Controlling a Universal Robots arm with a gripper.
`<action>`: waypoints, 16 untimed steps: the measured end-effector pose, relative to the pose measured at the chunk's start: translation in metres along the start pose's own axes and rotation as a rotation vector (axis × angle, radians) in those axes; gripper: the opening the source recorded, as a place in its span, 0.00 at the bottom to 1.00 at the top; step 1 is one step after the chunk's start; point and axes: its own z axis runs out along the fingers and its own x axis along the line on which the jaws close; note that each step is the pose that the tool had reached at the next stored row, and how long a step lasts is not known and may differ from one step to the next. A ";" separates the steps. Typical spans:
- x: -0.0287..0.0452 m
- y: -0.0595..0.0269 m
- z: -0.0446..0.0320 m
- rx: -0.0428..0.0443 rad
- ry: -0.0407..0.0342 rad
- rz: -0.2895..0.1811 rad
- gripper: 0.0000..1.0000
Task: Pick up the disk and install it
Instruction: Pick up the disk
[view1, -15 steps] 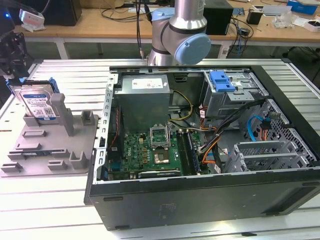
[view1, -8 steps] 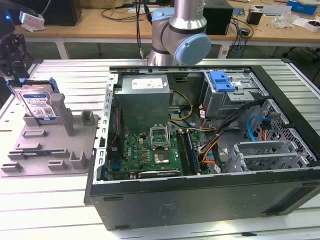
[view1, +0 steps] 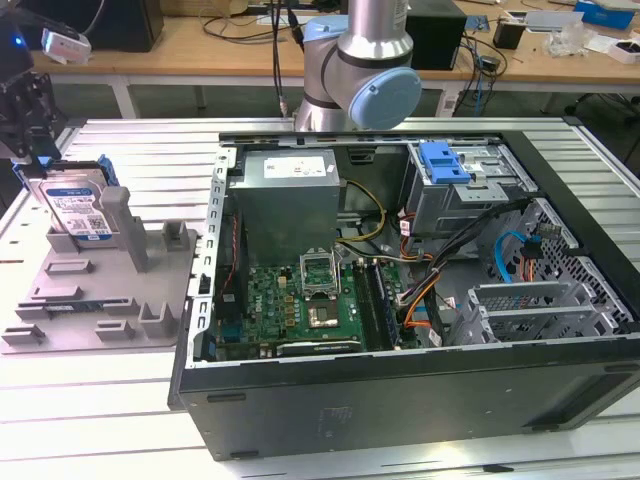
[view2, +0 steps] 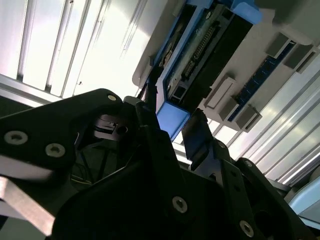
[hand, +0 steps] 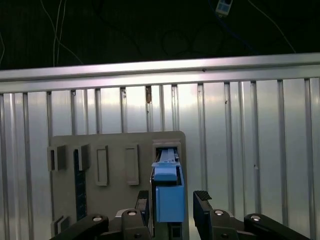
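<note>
the disk stands on edge in a slot of the grey holder at the exterior view's left, on the slatted surface, well apart from the open computer case. it lies just below the tool, with its thin blue-railed edge between the 2 fingers. the tool is parted narrowly, straddling that edge, and seems not yet clamped.

I see the flat disk, edge-on with its blue plastic rail toward me, standing in a slot of the grey plastic fixture plate on the ribbed metal counter. My black gripper straddles it, jaws apart, one just beside the rail and the other clear of it.
</note>
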 end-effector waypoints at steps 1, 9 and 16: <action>-0.0001 0.0000 0.0007 0.0000 0.0000 0.000 0.48; -0.0004 0.0006 0.0066 0.0000 0.0000 0.000 0.48; -0.0006 0.0012 0.0104 0.0045 -0.0003 0.000 0.48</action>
